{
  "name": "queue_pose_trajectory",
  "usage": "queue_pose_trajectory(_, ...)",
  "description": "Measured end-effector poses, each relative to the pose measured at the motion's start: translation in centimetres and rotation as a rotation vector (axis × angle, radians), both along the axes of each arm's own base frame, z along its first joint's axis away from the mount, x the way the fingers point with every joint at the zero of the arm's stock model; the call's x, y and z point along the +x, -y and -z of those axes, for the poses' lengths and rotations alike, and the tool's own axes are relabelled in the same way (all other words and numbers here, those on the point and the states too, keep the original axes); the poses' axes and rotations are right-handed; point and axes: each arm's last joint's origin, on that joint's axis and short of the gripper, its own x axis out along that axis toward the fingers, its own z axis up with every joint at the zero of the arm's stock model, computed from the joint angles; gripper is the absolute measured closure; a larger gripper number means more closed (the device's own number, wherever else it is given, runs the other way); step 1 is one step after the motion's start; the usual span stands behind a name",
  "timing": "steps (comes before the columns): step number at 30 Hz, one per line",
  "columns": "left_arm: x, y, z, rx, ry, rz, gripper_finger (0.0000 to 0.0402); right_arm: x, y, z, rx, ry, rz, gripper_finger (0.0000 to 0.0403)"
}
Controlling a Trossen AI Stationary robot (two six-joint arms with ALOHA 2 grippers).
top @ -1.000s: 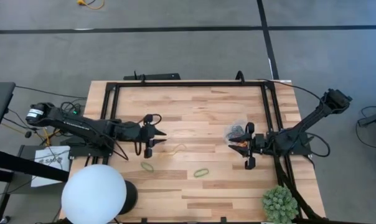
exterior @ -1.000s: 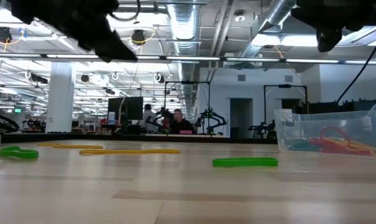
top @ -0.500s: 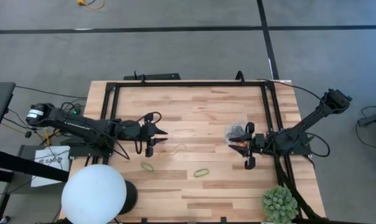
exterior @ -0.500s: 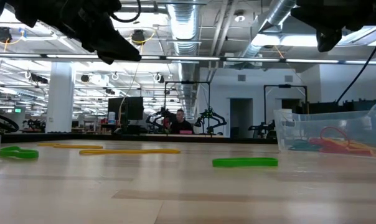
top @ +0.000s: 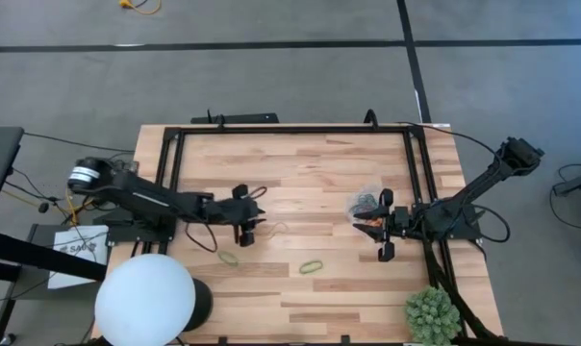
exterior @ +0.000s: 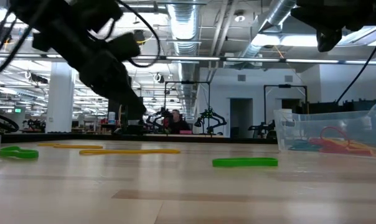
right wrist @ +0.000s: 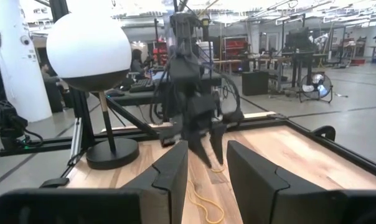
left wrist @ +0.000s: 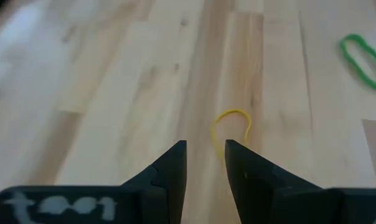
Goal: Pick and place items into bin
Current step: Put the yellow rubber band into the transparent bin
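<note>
A yellow rubber-band loop (top: 274,231) lies flat on the wood table, just ahead of my left gripper (top: 253,227). In the left wrist view the loop (left wrist: 232,127) sits right beyond the open fingers of that gripper (left wrist: 205,146), apart from them. Two green bands (top: 229,258) (top: 312,266) lie nearer the table's near edge. The clear bin (top: 366,204) stands on the right half of the table and holds red and other coloured bands (exterior: 336,140). My right gripper (top: 379,228) waits above the bin, open and empty, pointing toward the table's left.
A white globe lamp (top: 144,300) stands at the near left corner and a spiky green plant (top: 433,314) at the near right. Black frame rails (top: 290,129) border the table's far and side edges. Bare wood lies between the two arms. People sit far back in the room (exterior: 174,121).
My left gripper has moved toward the table's right and down, tipping its fingers toward the yellow loop and ending just short of it. The bands and the bin have stayed where they were.
</note>
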Motion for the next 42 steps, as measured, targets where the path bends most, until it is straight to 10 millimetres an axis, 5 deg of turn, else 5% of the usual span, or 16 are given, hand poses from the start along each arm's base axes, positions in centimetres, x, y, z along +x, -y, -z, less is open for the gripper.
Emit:
queue_pose_trajectory(12, 5.4, 0.6, 3.7, -0.019, -0.147, -0.005, 0.0301, 0.0, 0.0, 0.0, -0.008, -0.001, 0.0, 0.0296)
queue_pose_trajectory(28, 4.5, -0.8, 5.0, -0.114, -0.228, -0.137, 0.0303, 0.0, 0.0, 0.1, -0.005, -0.006, -0.001, 0.0296)
queue_pose_trajectory(36, 4.8, -0.8, 4.8, -0.073, -0.195, -0.091, 0.0393, 0.0, 0.0, 0.1, -0.013, -0.006, 0.0, 0.0296)
queue_pose_trajectory(42, 5.7, -0.8, 4.2, -0.087, -0.078, -0.076, 0.04, 0.3, 0.6, 0.1, -0.012, -0.006, 0.04, 0.0296)
